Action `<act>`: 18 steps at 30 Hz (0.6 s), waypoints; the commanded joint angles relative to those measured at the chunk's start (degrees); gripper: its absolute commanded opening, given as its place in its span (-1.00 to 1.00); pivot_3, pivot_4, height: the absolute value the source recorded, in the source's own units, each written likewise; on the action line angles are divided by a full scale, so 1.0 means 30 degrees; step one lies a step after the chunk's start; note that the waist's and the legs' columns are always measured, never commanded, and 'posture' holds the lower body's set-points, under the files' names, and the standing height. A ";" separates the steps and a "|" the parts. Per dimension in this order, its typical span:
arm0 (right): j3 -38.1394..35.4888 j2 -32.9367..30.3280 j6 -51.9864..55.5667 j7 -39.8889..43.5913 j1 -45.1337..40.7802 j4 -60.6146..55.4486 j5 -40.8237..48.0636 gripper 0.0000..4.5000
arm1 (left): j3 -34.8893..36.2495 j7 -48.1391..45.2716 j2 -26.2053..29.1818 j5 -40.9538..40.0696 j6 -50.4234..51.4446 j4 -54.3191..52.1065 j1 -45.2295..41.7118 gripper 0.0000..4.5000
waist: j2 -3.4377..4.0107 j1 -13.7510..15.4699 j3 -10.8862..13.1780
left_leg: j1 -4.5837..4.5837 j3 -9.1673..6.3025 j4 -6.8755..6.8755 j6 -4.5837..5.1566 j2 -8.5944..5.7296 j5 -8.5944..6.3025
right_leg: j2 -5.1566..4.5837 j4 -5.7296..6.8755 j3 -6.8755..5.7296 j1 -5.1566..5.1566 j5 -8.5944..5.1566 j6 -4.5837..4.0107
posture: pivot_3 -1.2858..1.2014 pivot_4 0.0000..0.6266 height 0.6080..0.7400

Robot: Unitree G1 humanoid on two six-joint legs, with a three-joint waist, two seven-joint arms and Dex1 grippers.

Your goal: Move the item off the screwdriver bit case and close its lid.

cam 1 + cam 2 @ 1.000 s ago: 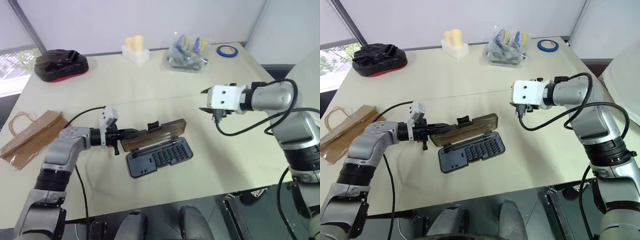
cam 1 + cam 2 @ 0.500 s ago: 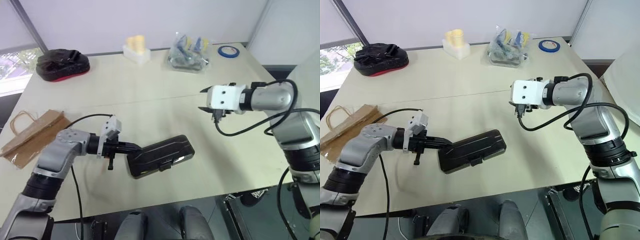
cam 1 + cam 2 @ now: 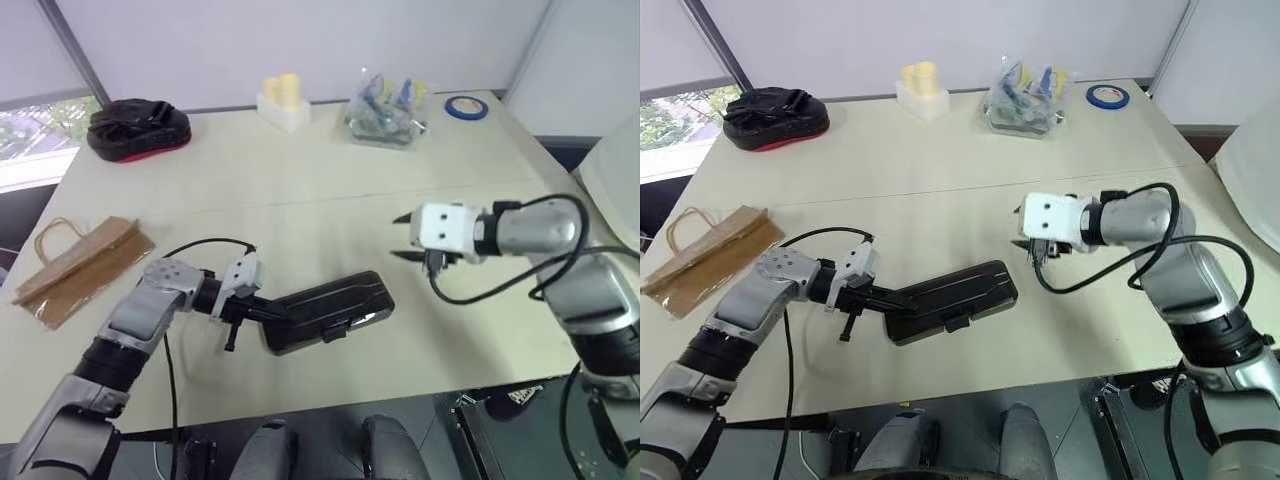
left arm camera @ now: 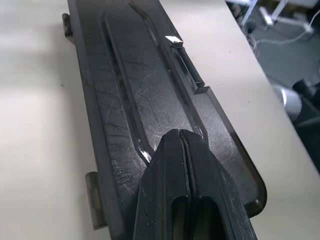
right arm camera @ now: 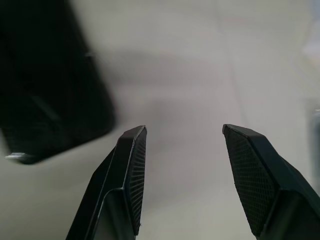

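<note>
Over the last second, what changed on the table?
The lid swung down from open onto the case, under the shut left claw, which now rests on it. The open right claw dropped lower, nearer the table. The paper bag, off the case at the table's left, stayed put.

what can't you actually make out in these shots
- Latch engaged or not: too small in the eye views.
- Bits inside the case: hidden by the shut lid.
- Clear bag's contents: too small, far table edge.
- Case in the right wrist view: blurred.
- Left gripper's fingers touching or just above the lid: unclear.
</note>
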 commanded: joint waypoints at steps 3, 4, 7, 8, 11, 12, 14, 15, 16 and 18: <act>-0.2333 0.0674 0.6238 0.0119 0.1204 -0.2475 0.5100 0.10 | -0.0752 0.0803 0.0152 0.1677 0.0543 0.1729 0.0786 -1.00 | 0.0007 -0.0111 -0.0004 | 0.0121 0.0001 -0.0009 0.0019 0.0001 -0.0011 | 0.0000 -0.0006 0.0006 0.0114 -0.0001 -0.0001 | 0.03 -0.52 1.00; -0.2612 0.0891 0.7062 -0.0045 0.1393 -0.2797 0.5869 0.10 | -0.0536 0.0835 0.0082 0.1394 0.0769 0.1598 0.0705 -1.00 | 0.0010 -0.0112 -0.0006 | 0.0239 -0.0009 -0.0039 0.0049 0.0007 -0.0028 | 0.0006 -0.0029 0.0001 0.0217 -0.0005 -0.0006 | 0.03 -0.52 1.00; -0.3206 0.1616 0.9131 -0.0795 0.2022 -0.3824 0.7867 0.10 | 0.0520 0.1073 -0.0319 0.0296 0.1783 0.1214 0.0042 -1.00 | 0.0009 -0.0084 -0.0005 | 0.0304 -0.0055 -0.0044 0.0102 0.0028 -0.0058 | 0.0018 -0.0049 -0.0007 0.0292 -0.0012 -0.0004 | 0.03 -0.52 1.00; -0.3321 0.1816 0.9638 -0.1121 0.2208 -0.4106 0.8384 0.10 | 0.0872 0.1207 -0.0466 -0.0014 0.2163 0.1145 -0.0215 -1.00 | 0.0008 -0.0052 -0.0004 | 0.0302 -0.0062 -0.0041 0.0102 0.0027 -0.0058 | 0.0017 -0.0050 -0.0007 0.0291 -0.0011 -0.0003 | 0.03 -0.52 1.00; -0.3504 0.2483 1.0702 -0.2077 0.2779 -0.4572 0.9694 -0.13 | 0.1793 0.1451 -0.0815 -0.0815 0.3237 0.1078 -0.1081 -1.00 | -0.0011 -0.0085 0.0009 | 0.0264 -0.0070 -0.0029 0.0101 0.0020 -0.0057 | 0.0016 -0.0047 -0.0009 0.0256 -0.0010 0.0001 | 0.03 -0.52 1.00; -0.3390 0.2709 1.0886 -0.2410 0.2993 -0.4604 0.9959 -0.28 | 0.2050 0.1551 -0.0911 -0.1038 0.3578 0.1046 -0.1437 -1.00 | -0.0020 -0.0099 0.0016 | 0.0256 -0.0068 -0.0030 0.0102 0.0020 -0.0058 | 0.0015 -0.0045 -0.0007 0.0241 -0.0009 0.0002 | 0.03 -0.52 1.00; -0.3114 0.2954 1.1037 -0.2886 0.3326 -0.4647 1.0414 -0.72 | 0.2309 0.1722 -0.1014 -0.1160 0.3957 0.1034 -0.1936 -1.00 | -0.0038 -0.0114 0.0032 | 0.0226 -0.0069 -0.0030 0.0102 0.0018 -0.0057 | 0.0016 -0.0042 -0.0010 0.0210 -0.0009 0.0002 | 0.03 -0.52 1.00; -0.2762 0.3003 1.0931 -0.3023 0.3552 -0.4639 1.0467 -0.93 | 0.2391 0.1878 -0.1155 -0.1178 0.4153 0.1200 -0.2249 -1.00 | -0.0035 -0.0109 0.0035 | 0.0215 -0.0068 -0.0031 0.0102 0.0018 -0.0058 | 0.0017 -0.0042 -0.0009 0.0196 -0.0009 0.0002 | 0.03 -0.52 1.00; -0.2317 0.3026 1.0835 -0.3135 0.3721 -0.4590 1.0466 -0.97 | 0.2366 0.2001 -0.1312 -0.1055 0.4110 0.1490 -0.2555 -1.00 | -0.0038 -0.0087 0.0037 | 0.0202 -0.0065 -0.0031 0.0101 0.0018 -0.0057 | 0.0015 -0.0042 -0.0008 0.0184 -0.0009 0.0003 | 0.03 -0.52 1.00; -0.1524 0.2945 1.0608 -0.3192 0.3881 -0.4521 1.0478 -0.97 | 0.2263 0.2070 -0.1576 -0.0828 0.4002 0.2024 -0.3008 -1.00 | -0.0046 -0.0097 0.0042 | 0.0192 -0.0066 -0.0030 0.0099 0.0013 -0.0057 | 0.0013 -0.0047 -0.0013 0.0181 -0.0008 0.0004 | 0.03 -0.52 1.00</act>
